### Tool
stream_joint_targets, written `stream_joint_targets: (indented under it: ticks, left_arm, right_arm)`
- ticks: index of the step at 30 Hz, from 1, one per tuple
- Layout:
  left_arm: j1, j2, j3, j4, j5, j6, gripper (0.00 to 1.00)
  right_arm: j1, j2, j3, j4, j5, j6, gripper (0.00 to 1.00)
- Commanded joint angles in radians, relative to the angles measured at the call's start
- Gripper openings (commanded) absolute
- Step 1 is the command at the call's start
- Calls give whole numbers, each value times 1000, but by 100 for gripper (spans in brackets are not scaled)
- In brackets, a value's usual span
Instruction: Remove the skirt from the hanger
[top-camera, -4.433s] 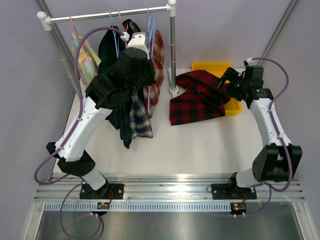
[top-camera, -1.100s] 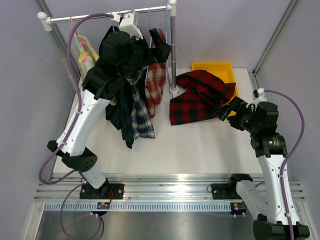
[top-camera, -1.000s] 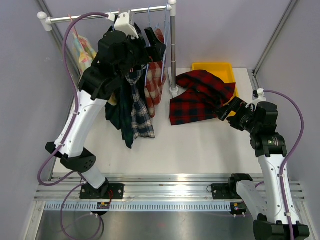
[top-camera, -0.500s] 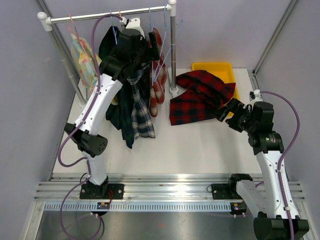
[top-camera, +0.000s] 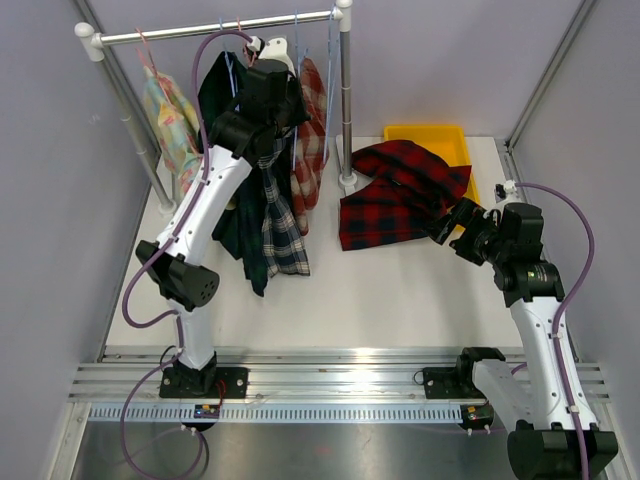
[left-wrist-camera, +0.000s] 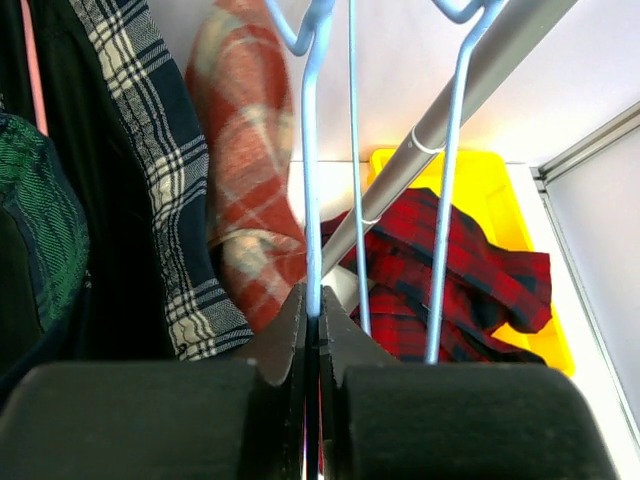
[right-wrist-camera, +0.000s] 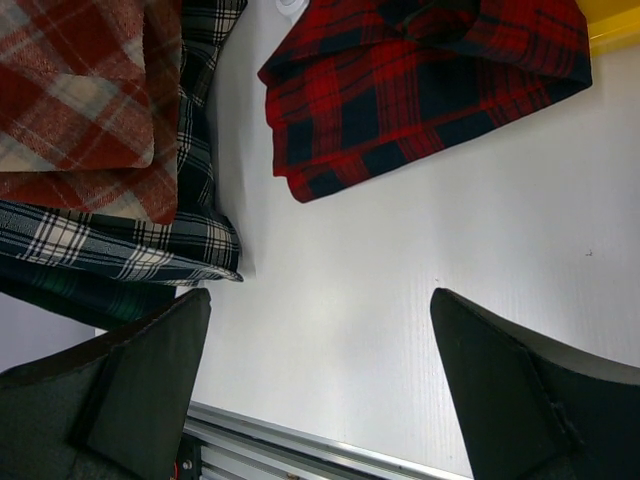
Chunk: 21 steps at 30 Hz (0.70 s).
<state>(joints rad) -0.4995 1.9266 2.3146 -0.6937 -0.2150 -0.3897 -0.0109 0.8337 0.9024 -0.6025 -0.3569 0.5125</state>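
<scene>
Snugly, left tool (left-wrist-camera: 312, 302) on blue hanger (left-wrist-camera: 311, 150).

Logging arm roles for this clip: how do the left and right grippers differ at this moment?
The left gripper is shut on a blue hanger; the right gripper is open and holds nothing. The left gripper is raised at the rail among hanging clothes; the right gripper sits well above the table, near the red skirt lying partly over the yellow bin. Both have black fingers.
</scene>
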Motion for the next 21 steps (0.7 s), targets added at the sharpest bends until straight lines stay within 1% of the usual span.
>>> stream_joint_targets:
  ticks: [1,5,9,10,12,15,16,17,20,21]
  left_arm:
    - [4,-44,18,60,9,-2,0]
    - [-14,-55,86,-1,9,28,0]
    - [-31,-119,126,-21,-9,34,0]
    - [-36,-152,124,-23,-9,31,0]
    - [-40,-176,124,-29,-9,20,0]
    - [-50,-210,124,-55,-9,6,0]
    - [-57,-215,121,-72,-9,3,0]
    - [-62,-227,109,-78,-9,2,0]
    - [-92,-245,77,-96,-20,-1,0]
    - [-99,-253,60,-104,-21,-6,0]
  right_arm:
    - [5,-15,4,35,7,-14,99]
    - [5,-8,36,41,-7,3,100]
    - [6,-1,101,78,-76,14,99]
    - [38,1,116,89,-92,17,99]
    - [55,14,179,106,-116,17,100]
    - [150,60,303,64,-36,-15,99]
    - [185,76,338,43,48,-32,99]
    - [277,94,407,0,97,-61,99]
    - [402,149,512,-64,263,-97,99]
    - [483,169,527,-71,301,-98,100]
